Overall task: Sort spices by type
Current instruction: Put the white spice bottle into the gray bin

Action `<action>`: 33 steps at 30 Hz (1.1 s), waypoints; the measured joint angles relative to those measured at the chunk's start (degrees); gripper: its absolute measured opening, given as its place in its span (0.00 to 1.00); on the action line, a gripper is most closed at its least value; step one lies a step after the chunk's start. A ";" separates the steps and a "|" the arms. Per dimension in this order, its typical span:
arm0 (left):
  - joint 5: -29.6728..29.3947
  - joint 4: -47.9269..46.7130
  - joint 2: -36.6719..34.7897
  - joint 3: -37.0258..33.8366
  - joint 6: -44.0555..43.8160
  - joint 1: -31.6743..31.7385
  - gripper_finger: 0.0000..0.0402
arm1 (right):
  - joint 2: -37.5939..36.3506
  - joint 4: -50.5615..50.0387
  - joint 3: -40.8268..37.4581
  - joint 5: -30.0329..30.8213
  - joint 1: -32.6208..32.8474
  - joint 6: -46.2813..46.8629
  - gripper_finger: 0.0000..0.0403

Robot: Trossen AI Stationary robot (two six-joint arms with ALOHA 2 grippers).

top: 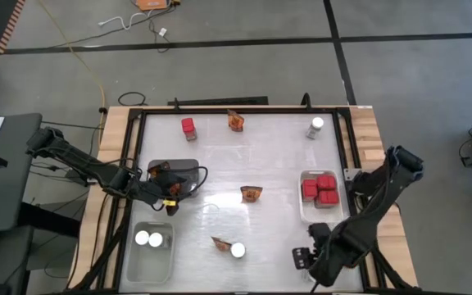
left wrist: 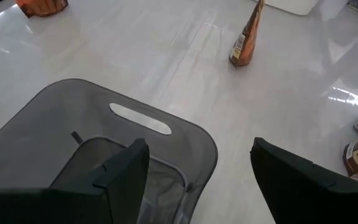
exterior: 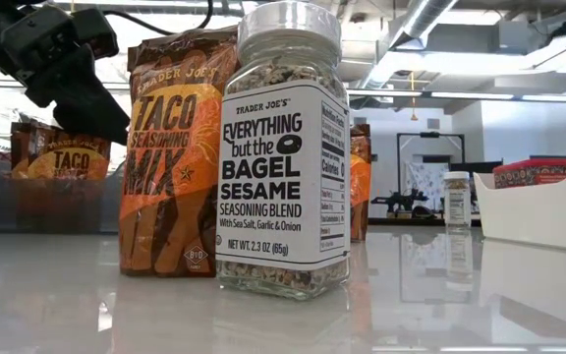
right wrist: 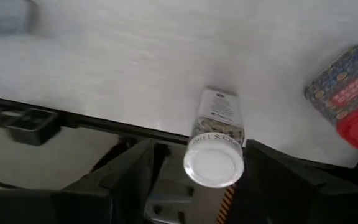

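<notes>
Across the white table (top: 244, 164), spices are lying half-sorted while the left gripper (top: 169, 195) is hovering, jaws apart, over the grey tray (top: 188, 167) (holding packets), and the right gripper (right wrist: 194, 180), jaws apart, is pointing at a jar by the near frame.

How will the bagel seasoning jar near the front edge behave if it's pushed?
The jar is tall on a narrow base, so a high push probably tips it. The tabletop looks glossy, so a low push likely slides it. It's square-sided, so once tipped it will hardly roll.
</notes>
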 joint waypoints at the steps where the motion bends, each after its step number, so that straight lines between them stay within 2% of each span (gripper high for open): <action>1: 0.00 0.00 0.00 0.00 -0.35 0.02 0.67 | 0.73 0.22 0.00 -0.34 0.30 0.31 0.70; 19: 0.00 -0.02 0.00 0.00 -0.88 0.02 0.67 | 8.69 2.77 1.46 -4.36 1.40 1.01 0.70; 33: 0.00 0.00 0.00 0.00 -0.87 0.02 0.67 | 9.27 1.00 1.46 -4.90 1.31 0.64 0.70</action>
